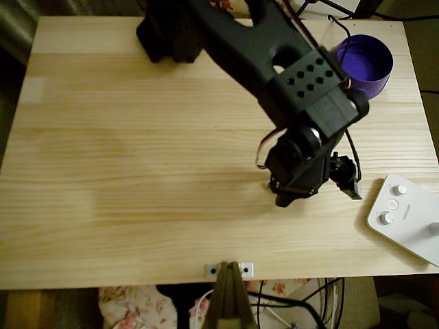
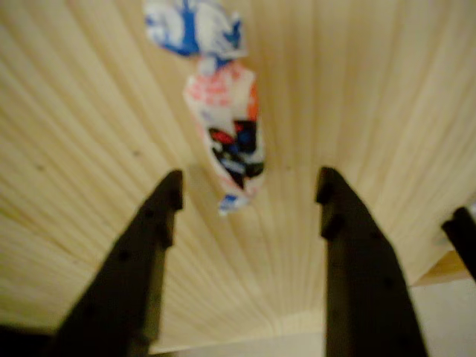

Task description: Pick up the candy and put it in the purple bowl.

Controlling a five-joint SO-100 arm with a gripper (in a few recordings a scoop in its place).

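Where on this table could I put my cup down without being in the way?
The table's left half, from the arm to the left edge, is bare wood. The right side is crowded: purple bowl, white device, and the open gripper over the candy.

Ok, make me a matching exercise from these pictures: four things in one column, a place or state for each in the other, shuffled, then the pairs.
Things:
1. candy
2. purple bowl
3. end effector
4. white device with knobs

Places or states:
A. far right corner of the table, overhead view
B. open, fingers apart
C. near right edge of the table, overhead view
D. lying on the wood just ahead of the fingers, wrist view

Pairs: 1-D, 2-A, 3-B, 4-C
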